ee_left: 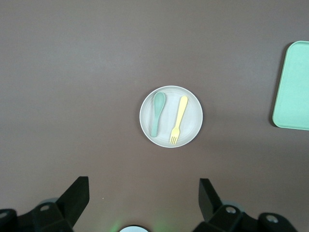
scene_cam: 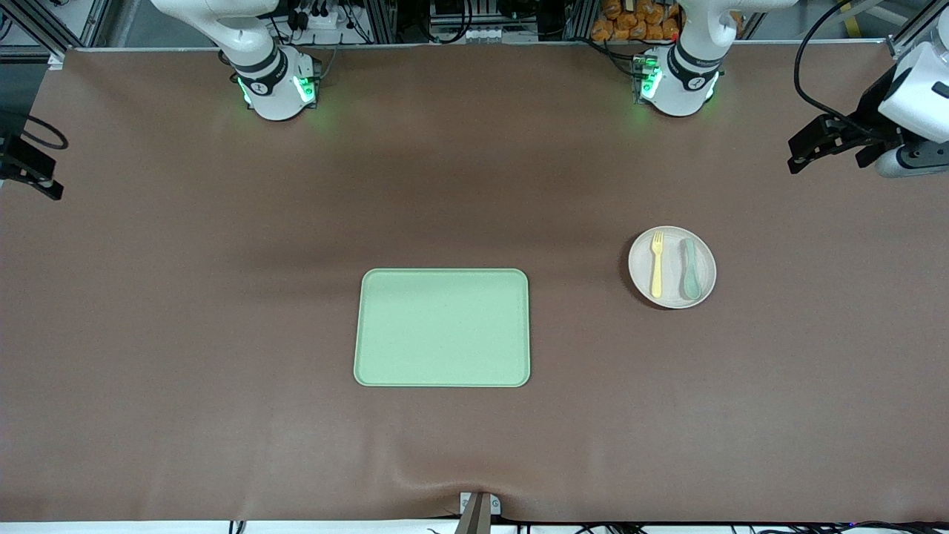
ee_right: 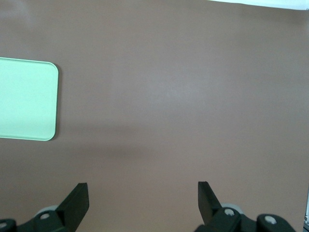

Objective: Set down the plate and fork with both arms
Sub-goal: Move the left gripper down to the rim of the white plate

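The round speckled off-white plate, carrying the pale-yellow plastic fork, should be approached squarely by the spread-open left gripper above it; the right gripper waits, likewise released.

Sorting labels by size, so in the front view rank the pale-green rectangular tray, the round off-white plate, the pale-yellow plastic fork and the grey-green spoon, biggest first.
1. Pale-green rectangular tray
2. Round off-white plate
3. Pale-yellow plastic fork and grey-green spoon: they look alike in length, so no ranking between them.

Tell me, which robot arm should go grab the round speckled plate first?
Probably the left. The round speckled beige plate lies toward the left arm's end of the table, and the open left gripper already looks down on it. The open right gripper sees only the pale-green tray.
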`<state>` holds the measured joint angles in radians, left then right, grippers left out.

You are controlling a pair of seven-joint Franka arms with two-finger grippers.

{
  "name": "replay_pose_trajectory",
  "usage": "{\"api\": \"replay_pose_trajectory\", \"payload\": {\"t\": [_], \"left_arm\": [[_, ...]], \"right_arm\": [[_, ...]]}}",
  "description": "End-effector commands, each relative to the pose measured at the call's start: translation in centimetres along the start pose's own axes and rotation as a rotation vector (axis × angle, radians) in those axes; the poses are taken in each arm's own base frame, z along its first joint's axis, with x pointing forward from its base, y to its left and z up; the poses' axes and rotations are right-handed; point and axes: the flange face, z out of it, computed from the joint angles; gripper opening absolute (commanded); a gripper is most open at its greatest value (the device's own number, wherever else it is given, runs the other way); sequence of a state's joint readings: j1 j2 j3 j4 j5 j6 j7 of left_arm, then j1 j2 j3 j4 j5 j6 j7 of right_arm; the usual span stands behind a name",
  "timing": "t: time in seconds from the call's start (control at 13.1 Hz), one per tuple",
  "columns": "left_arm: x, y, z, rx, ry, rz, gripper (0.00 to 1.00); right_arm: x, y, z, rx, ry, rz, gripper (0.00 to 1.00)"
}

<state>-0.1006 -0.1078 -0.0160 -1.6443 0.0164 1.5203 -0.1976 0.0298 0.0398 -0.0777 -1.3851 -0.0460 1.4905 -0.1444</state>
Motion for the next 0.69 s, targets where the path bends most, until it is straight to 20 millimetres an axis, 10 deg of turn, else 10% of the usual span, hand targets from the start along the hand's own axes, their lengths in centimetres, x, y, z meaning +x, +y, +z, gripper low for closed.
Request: {"api": "replay_pose_trajectory", "payload": {"t": [0.0,0.31,0.61], "left_arm": [[-0.6,-0.3,-0.8,0.008,0.006,-0.007,1.00],[0.5,-2.2,0.5,0.006,-0.019,0.004,1.00],[1.2,-2.5,5.9,0.003,-0.060,-0.003,1.00]], "right_arm": [[-0.5,1.9,-0.5,-0.010,-0.012,0.027,1.00],[-2.9,1.7,0.4,0.046,-0.024,0.031,1.00],[-2.8,1.7,0.2,0.031,-0.017,0.031,1.00]]}}
